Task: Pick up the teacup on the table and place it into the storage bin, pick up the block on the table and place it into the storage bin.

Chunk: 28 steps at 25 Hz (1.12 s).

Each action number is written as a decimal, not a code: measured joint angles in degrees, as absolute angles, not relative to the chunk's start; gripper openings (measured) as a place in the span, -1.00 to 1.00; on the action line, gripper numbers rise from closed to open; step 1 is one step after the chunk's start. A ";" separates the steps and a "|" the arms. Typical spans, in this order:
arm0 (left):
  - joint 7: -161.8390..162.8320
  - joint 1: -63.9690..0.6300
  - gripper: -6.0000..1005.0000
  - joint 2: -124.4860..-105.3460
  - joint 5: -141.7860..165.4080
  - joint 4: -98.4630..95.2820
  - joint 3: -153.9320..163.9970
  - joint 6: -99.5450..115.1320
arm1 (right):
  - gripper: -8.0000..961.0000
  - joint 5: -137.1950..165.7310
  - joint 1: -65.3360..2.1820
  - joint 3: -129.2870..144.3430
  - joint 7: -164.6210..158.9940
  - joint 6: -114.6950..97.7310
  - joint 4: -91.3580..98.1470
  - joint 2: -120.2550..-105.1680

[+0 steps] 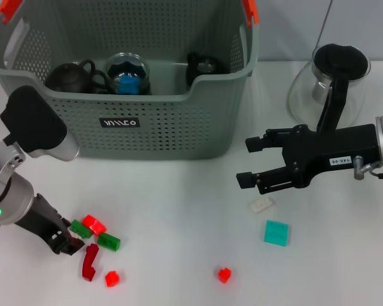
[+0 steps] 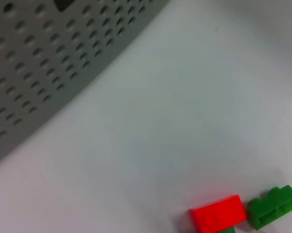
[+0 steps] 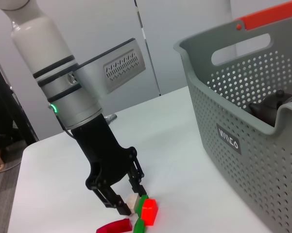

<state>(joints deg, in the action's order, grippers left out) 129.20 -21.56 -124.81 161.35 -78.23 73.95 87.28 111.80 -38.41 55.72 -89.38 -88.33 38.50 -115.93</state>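
A lab or office test room is suggested by the plain white table (image 1: 178, 191) and bare grey wall panels (image 3: 97, 29). A dark-floored open area is seen beyond the table edge

Three viewpoints: one overhead, two arm-mounted.

Head view: set high, looking forward and down across the white table (image 1: 178, 210), with the storage bin (image 1: 134, 95) at the far edge and both arms entering from the sides. Left wrist view: very close to the tabletop, facing the perforated bin wall (image 2: 48, 63) and showing a red block (image 2: 217, 213) just beside a green block (image 2: 272, 208). Right wrist view: low, farther off, looking across the table toward the left gripper (image 3: 127, 198) and the bin's labelled wall (image 3: 233, 145). Shared by all three: the bin's front wall and the red-and-green block cluster (image 1: 92, 228) near the left gripper.
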 joint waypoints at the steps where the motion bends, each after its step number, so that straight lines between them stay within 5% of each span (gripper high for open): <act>1: 129.25 -21.61 0.19 -124.81 161.36 -78.27 73.71 87.37 | 0.90 111.80 -38.41 55.72 -89.38 -88.33 38.50 -115.93; 6: 129.48 -21.72 -0.10 -124.81 161.57 -78.72 73.20 87.60 | 0.90 111.79 -38.41 55.71 -89.34 -88.33 38.56 -115.93; 18: 128.25 -26.00 -0.10 -123.72 142.97 -88.75 50.02 106.51 | 0.90 111.79 -38.38 55.63 -89.32 -88.78 38.59 -115.85; 28: 127.26 -38.41 -0.10 -119.66 119.02 -81.21 42.44 101.23 | 0.90 112.01 -38.58 55.75 -89.20 -89.28 39.41 -115.84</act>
